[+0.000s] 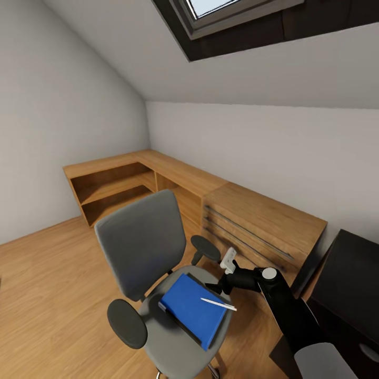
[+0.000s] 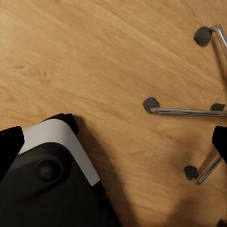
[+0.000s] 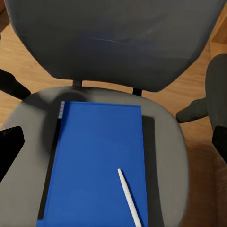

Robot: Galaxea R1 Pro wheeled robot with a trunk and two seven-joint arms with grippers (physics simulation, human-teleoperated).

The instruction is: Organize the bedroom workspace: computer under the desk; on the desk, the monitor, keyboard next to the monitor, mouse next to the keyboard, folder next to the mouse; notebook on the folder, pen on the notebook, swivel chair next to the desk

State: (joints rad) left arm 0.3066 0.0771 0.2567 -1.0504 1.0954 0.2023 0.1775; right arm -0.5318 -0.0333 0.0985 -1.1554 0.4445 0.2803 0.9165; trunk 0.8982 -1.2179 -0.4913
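Right tool [image 1: 228, 261]: hovers above the chair seat, jaws apart, empty.
Left tool: fingers [image 2: 9, 146] spread over bare floor [image 2: 94, 56].
Chair [image 1: 142, 247]: carries blue notebook [image 3: 97, 163], pen [image 3: 130, 197], dark folder [image 3: 149, 156] beneath.
Progress: stack not yet on the bench [image 1: 173, 171].

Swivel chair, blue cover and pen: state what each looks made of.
Swivel chair: grey matte padding, likely fabric; legs in the left wrist view shiny, probably chromed metal. Blue cover: smooth, flat colour, card or plastic, unclear. Pen: white, smooth, probably plastic.

Blue notebook [image 3: 94, 161], white pen [image 3: 129, 197], grey swivel chair [image 1: 138, 242]
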